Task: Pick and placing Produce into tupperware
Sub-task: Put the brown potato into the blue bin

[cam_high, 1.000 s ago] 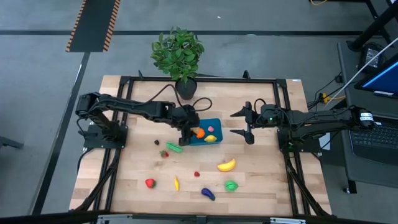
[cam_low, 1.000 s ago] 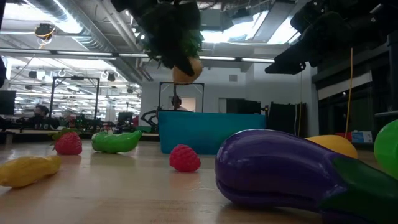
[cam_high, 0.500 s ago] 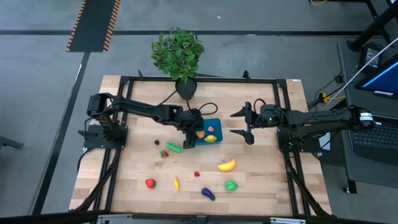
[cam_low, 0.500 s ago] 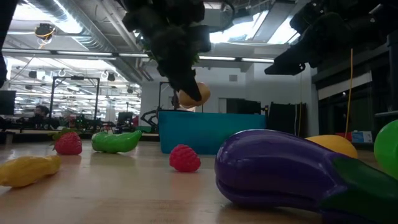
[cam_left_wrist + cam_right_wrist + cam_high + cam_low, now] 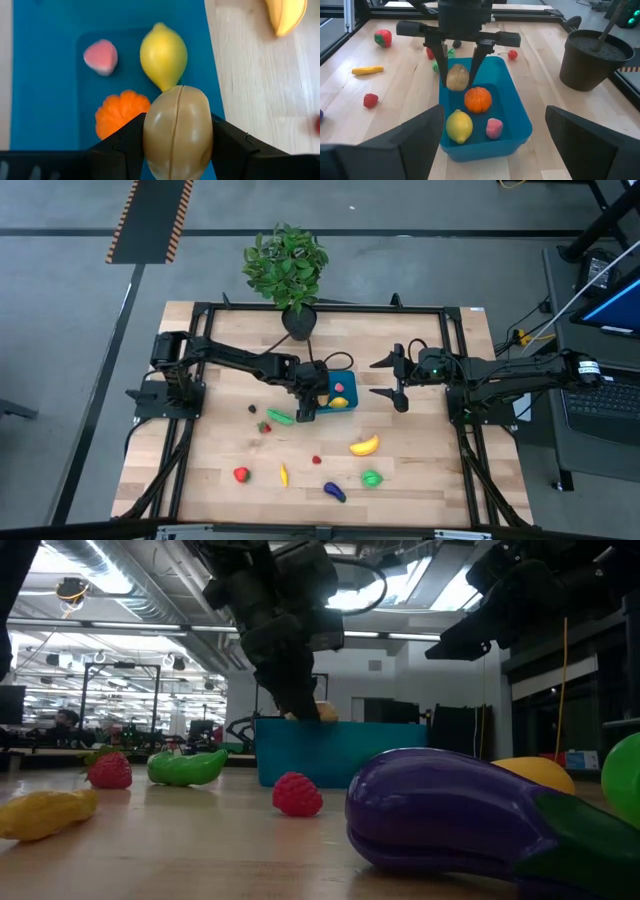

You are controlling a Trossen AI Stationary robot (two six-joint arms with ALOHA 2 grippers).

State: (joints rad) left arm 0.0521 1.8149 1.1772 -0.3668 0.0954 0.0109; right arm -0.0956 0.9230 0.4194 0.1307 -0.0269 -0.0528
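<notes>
The left claw is clenched on a tan potato-like piece, which has been carried in over the near edge and lowered to the rim of the teal tupperware, just below centre of the high view. The placing step is judged nearly done; only the release is left. A lemon, an orange and a pink piece are seen lying inside already. The left arm is stretched across from the left, wrist pointed down. The right claw is held wide open, right of the tupperware. More produce is scattered over the counter below.
</notes>
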